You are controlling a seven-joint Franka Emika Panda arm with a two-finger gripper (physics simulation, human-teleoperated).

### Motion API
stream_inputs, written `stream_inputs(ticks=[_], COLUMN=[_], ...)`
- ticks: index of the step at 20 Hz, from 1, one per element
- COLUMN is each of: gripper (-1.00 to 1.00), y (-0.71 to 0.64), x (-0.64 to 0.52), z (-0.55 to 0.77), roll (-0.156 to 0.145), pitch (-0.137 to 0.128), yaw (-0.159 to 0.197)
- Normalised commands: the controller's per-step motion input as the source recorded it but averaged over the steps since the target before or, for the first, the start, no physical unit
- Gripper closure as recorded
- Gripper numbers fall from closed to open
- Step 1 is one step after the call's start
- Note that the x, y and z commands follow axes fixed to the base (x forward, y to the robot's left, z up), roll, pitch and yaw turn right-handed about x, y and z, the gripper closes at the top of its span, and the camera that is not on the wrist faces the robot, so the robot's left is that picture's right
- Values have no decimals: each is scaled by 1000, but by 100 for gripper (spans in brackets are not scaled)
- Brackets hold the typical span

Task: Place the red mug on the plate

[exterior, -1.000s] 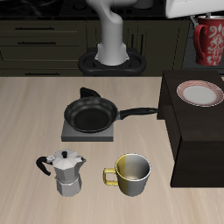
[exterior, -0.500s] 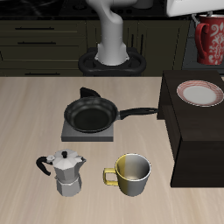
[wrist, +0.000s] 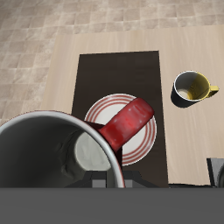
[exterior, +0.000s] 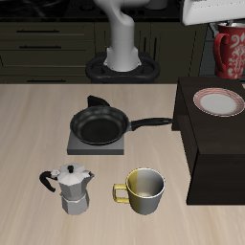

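My gripper [exterior: 228,26] is shut on the red mug [exterior: 230,54] by its rim and holds it upright in the air, well above the plate [exterior: 218,101]. The plate is small and white with a reddish-pink rim band, and it lies on a dark raised block [exterior: 212,144]. In the wrist view the red mug's open mouth [wrist: 51,154] is close below the camera. Its red handle [wrist: 128,122] points out over the plate [wrist: 145,143], which lies beneath and partly hidden by the mug.
A black frying pan [exterior: 100,124] sits on a grey burner at mid table, its handle reaching toward the dark block. A moka pot [exterior: 72,189] and a yellow-and-grey mug [exterior: 144,191] stand near the front edge; that mug also shows in the wrist view [wrist: 192,86].
The gripper has come down a little with the red mug, toward the plate. Nothing else has moved.
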Motion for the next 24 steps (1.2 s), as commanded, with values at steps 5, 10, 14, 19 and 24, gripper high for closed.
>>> stream_inputs(ticks=[5, 10, 14, 19, 24], gripper=[100, 100, 100, 100, 100], y=[35, -44, -109, -120, -16], x=[37, 74, 120, 124, 158], z=[-137, -96, -40, -12, -195], roll=[0, 4, -22, -17, -17], pitch=[13, -3, -5, -7, 28], yaw=[18, 30, 14, 4, 7])
